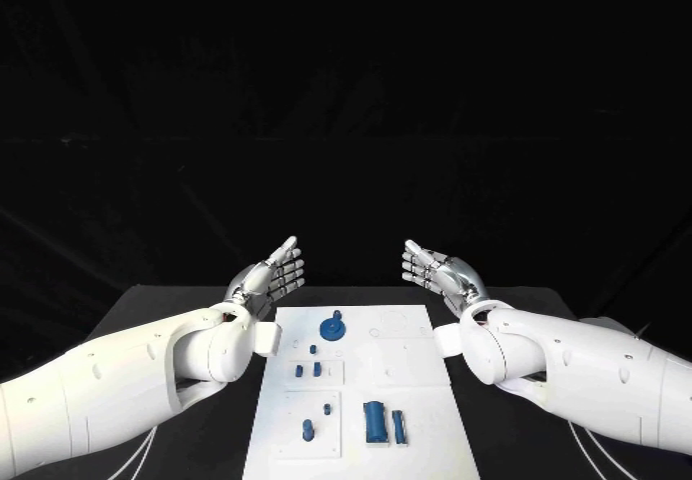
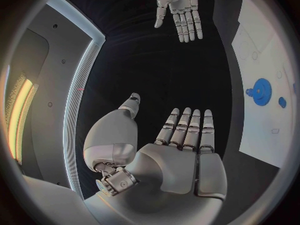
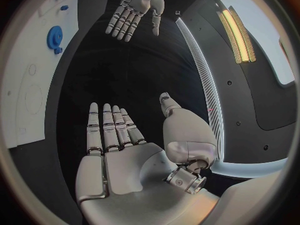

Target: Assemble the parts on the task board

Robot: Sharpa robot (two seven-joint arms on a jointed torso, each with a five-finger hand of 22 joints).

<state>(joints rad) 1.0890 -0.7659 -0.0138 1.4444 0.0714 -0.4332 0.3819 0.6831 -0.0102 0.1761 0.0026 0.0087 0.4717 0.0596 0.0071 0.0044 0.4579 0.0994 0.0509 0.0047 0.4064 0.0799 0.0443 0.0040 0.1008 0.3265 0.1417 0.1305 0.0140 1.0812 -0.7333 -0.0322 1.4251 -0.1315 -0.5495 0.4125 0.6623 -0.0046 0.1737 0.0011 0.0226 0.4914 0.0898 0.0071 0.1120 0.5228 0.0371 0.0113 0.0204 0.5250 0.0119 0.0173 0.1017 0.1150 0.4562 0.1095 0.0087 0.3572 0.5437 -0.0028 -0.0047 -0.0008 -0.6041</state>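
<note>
Sitting dead centre on the black table [image 1: 173,300] was the white board [image 1: 418,400], long side running away from the robot. Near its far end lay a blue gear [image 1: 333,327], flat on the plate, pretty much between the two wrists. A bit closer in were a few small blue pegs [image 1: 307,369] grouped in the left half, then one more peg [image 1: 327,408] below those. Nearest the robot sat a taller blue block [image 1: 375,421] with a slim blue piece [image 1: 400,427] just beside it on the right, and another little part [image 1: 307,431] off to the left of them. Faint round outlines showed on the board's bare right side.

Neither hand was touching any of it. The left hand [image 1: 271,272] hung off the board's far left corner, palm turned inward, fingers straight and spread, thumb sticking out, nothing in it. The right hand [image 1: 441,270] mirrored it off the far right corner, same deal: flat open palm, fingers apart, empty. Both were raised over the table and well apart from each other, palms roughly facing.

The table was matte black, and everything beyond its far edge was just dark. The wrist views caught a pale lit strip [image 3: 237,35] on a grey panel off to the side.
</note>
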